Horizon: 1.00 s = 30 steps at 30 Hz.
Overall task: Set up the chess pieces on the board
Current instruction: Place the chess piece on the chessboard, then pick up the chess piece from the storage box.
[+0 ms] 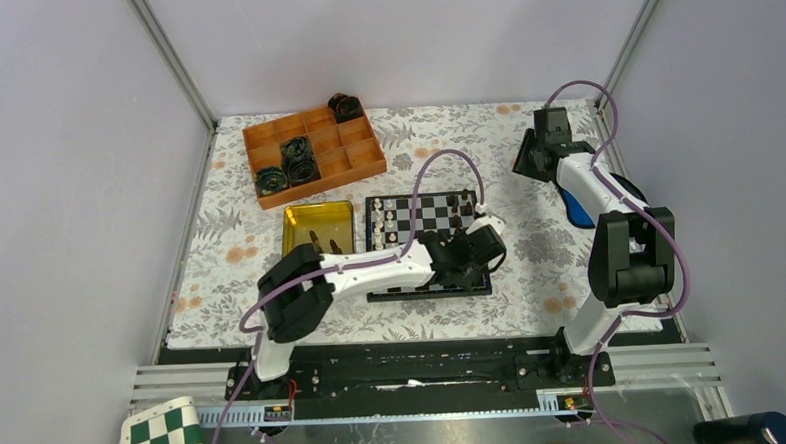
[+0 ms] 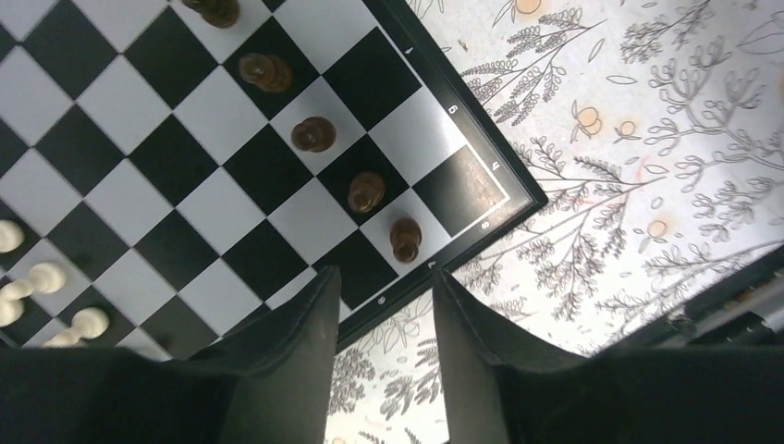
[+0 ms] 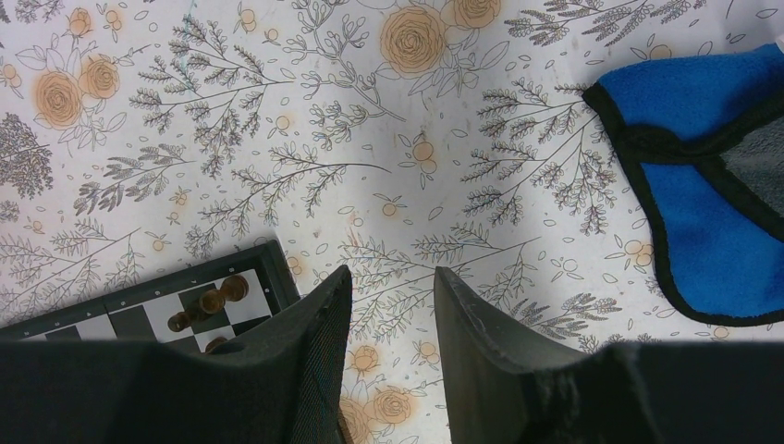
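The board [image 1: 431,218] lies mid-table. White chess pieces [image 1: 389,222] stand along its left side and dark brown pieces [image 1: 459,211] along its right side. In the left wrist view the board [image 2: 268,171] carries a diagonal row of dark pieces [image 2: 366,191] and several white pieces [image 2: 46,277] at the left. My left gripper [image 2: 384,282] is open and empty above the board's edge, just short of the nearest dark piece [image 2: 405,239]; it also shows in the top view [image 1: 475,253]. My right gripper [image 3: 388,277] is open and empty over the floral cloth, right of the board's corner [image 3: 268,254].
An orange divided tray [image 1: 361,163] with black coiled objects stands at the back left. A yellow tray [image 1: 318,217] holding a few pieces lies left of the board. A blue cloth [image 3: 703,176] lies to the right. A green-and-white checkered sheet [image 1: 163,437] sits at the near left.
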Tool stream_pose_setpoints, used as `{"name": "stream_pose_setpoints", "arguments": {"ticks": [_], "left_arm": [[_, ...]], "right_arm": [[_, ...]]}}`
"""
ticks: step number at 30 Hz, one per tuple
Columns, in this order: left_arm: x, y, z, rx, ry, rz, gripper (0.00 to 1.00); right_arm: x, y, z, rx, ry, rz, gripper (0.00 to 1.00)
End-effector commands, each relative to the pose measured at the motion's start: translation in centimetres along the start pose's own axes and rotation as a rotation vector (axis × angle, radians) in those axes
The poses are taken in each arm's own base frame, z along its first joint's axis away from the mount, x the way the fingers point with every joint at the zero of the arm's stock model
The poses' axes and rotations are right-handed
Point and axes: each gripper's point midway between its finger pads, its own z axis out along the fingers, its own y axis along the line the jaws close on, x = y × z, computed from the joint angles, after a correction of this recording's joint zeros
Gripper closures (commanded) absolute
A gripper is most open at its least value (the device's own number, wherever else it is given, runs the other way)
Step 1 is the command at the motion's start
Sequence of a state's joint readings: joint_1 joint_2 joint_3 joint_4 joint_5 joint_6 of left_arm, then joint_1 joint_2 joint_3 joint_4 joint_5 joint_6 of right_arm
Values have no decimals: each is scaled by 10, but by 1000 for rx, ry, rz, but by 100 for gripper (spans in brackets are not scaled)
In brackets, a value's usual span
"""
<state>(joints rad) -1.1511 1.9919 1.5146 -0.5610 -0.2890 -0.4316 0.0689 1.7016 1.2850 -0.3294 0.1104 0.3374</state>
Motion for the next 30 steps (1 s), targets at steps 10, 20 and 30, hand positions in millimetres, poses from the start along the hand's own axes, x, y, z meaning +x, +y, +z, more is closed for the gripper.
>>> {"name": "stream_pose_setpoints", "arguments": {"ticks": [10, 20, 30], "left_arm": [[-36, 47, -110, -92, -175, -219, 4], [-12, 147, -129, -300, -155, -443, 1], [30, 278, -131, -511, -91, -744, 1]], "right_arm": [[-13, 4, -6, -29, -47, -1, 54], [-16, 4, -15, -38, -62, -2, 49], [-16, 6, -21, -56, -73, 2, 42]]}}
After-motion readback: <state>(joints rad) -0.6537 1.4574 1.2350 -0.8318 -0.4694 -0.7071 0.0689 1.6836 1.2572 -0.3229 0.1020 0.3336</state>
